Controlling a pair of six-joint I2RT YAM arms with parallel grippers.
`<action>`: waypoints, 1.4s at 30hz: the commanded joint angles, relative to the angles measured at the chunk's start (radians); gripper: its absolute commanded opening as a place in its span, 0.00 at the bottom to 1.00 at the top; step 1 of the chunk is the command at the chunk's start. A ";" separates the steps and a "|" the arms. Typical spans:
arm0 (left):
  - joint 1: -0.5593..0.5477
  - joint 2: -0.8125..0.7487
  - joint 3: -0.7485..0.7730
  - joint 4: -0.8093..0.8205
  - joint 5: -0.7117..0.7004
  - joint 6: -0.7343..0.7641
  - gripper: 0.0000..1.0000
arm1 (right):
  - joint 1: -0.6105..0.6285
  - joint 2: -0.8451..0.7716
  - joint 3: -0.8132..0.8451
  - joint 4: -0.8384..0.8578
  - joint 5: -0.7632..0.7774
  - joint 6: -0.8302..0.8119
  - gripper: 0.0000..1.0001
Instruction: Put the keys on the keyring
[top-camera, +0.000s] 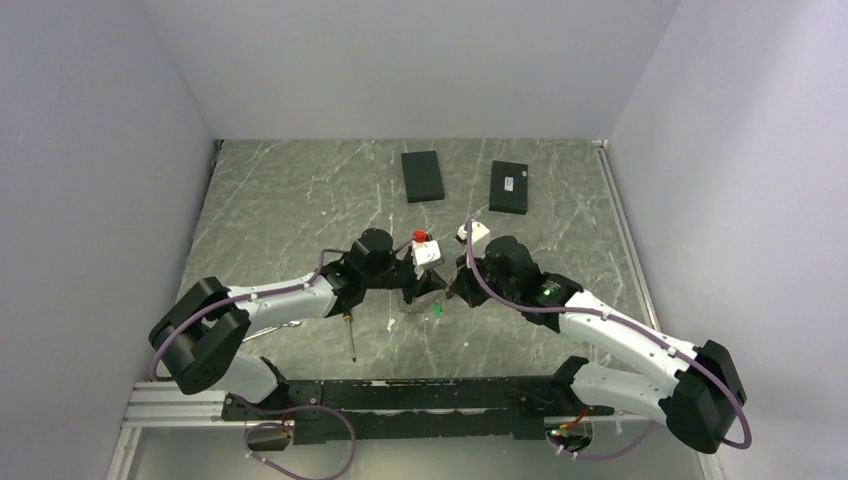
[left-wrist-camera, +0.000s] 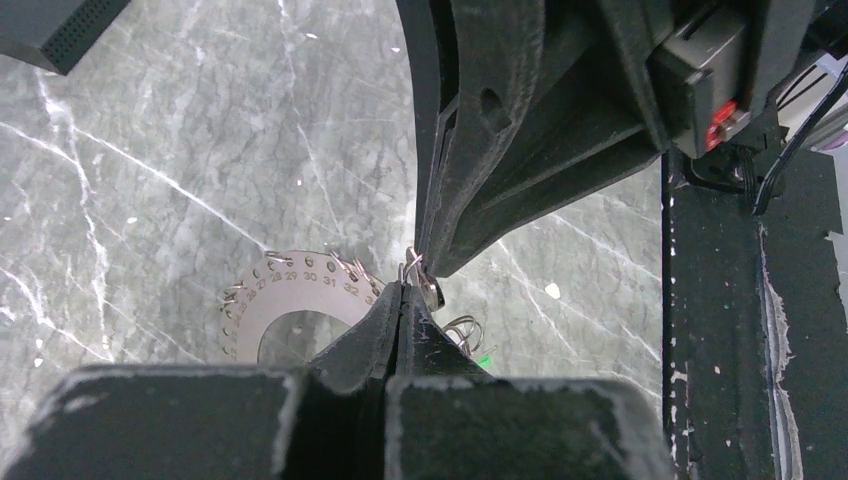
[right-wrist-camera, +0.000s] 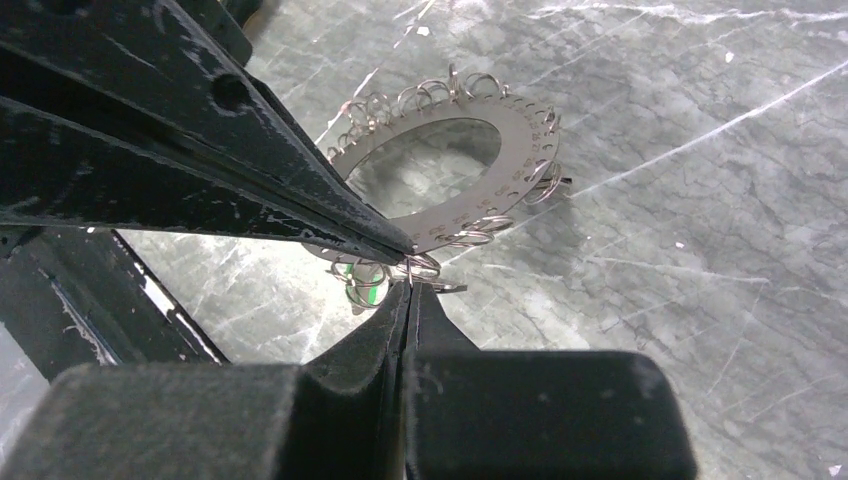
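Two pincers, left (left-wrist-camera: 400, 300) and right (right-wrist-camera: 410, 295), meet tip to tip, both clenched on wire loops (right-wrist-camera: 470, 235) rimming one numbered keyring (right-wrist-camera: 520, 150) tilted over the surface (top-camera: 290, 200); one screwdriver (top-camera: 350, 338), two black boxes (top-camera: 422, 176) (top-camera: 509, 187) lie apart.

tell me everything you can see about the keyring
The keyring is a flat grey metal ring with a wide oval opening, numbers stamped round its band and small rim holes carrying thin wire loops. A green tag shows at one edge. It is held up in the air above the marble table. The left gripper and right gripper, both shut, pinch loops at that edge.
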 joint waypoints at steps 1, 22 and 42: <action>-0.011 -0.064 0.010 0.055 0.039 -0.004 0.00 | -0.004 -0.015 0.022 0.046 0.050 0.019 0.00; -0.011 -0.108 0.001 0.050 0.061 0.009 0.00 | -0.038 -0.073 0.023 0.060 -0.011 0.028 0.00; -0.009 -0.264 -0.012 -0.034 0.056 -0.009 0.00 | -0.039 -0.228 0.050 0.094 -0.171 -0.037 0.40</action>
